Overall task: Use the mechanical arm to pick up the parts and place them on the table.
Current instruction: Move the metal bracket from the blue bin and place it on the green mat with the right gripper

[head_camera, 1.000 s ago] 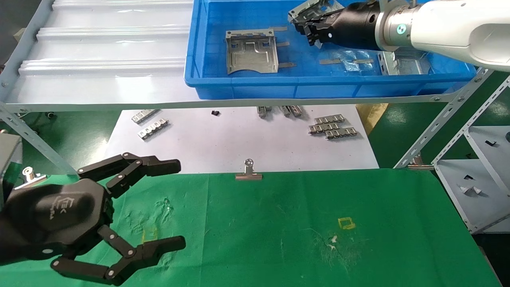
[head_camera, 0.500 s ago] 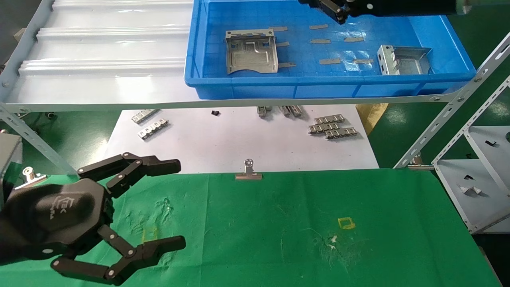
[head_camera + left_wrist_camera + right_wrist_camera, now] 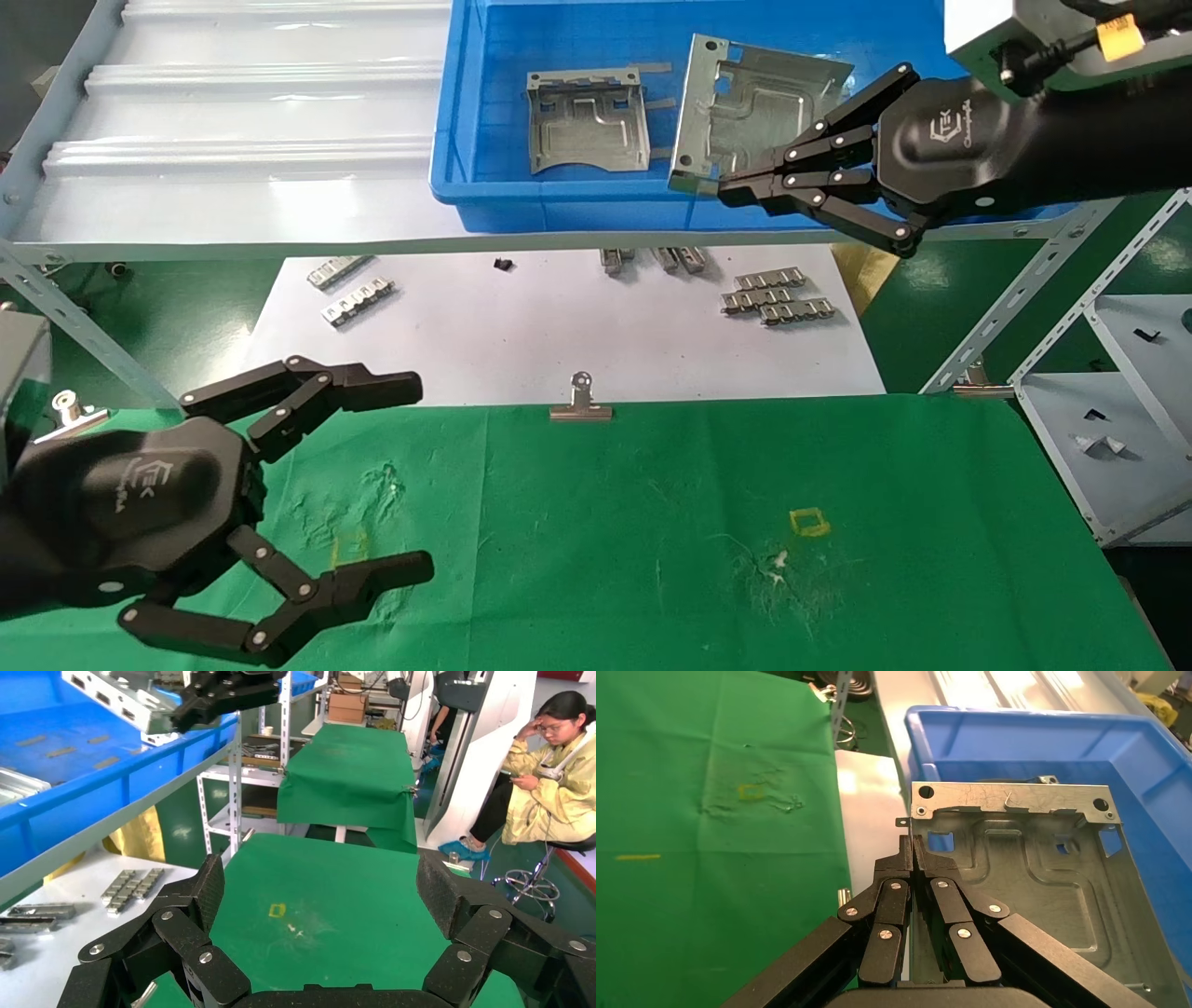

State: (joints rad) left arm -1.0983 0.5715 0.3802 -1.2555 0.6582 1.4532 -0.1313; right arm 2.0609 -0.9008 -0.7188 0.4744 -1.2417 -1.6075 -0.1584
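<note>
My right gripper (image 3: 731, 191) is shut on the folded edge of a silver sheet-metal part (image 3: 750, 102) and holds it in the air over the front wall of the blue bin (image 3: 577, 210). The right wrist view shows the same gripper (image 3: 914, 846) pinching the part (image 3: 1032, 874) at its side flange. A second part (image 3: 587, 121) lies flat in the bin. My left gripper (image 3: 410, 475) is open and empty, high over the left of the green table (image 3: 652, 522). In the left wrist view the left gripper (image 3: 320, 888) spreads wide over the cloth (image 3: 337, 903).
The bin stands on a white shelf (image 3: 233, 149) above a white sheet (image 3: 559, 326) with small slotted strips (image 3: 773, 294). A silver binder clip (image 3: 581, 401) sits at the cloth's far edge. A yellow square outline (image 3: 808, 522) marks the cloth. A grey rack (image 3: 1108, 401) stands at right.
My right gripper moved across the bin at nearly the same height and is now holding the part over the bin's front wall. The left arm has not moved.
</note>
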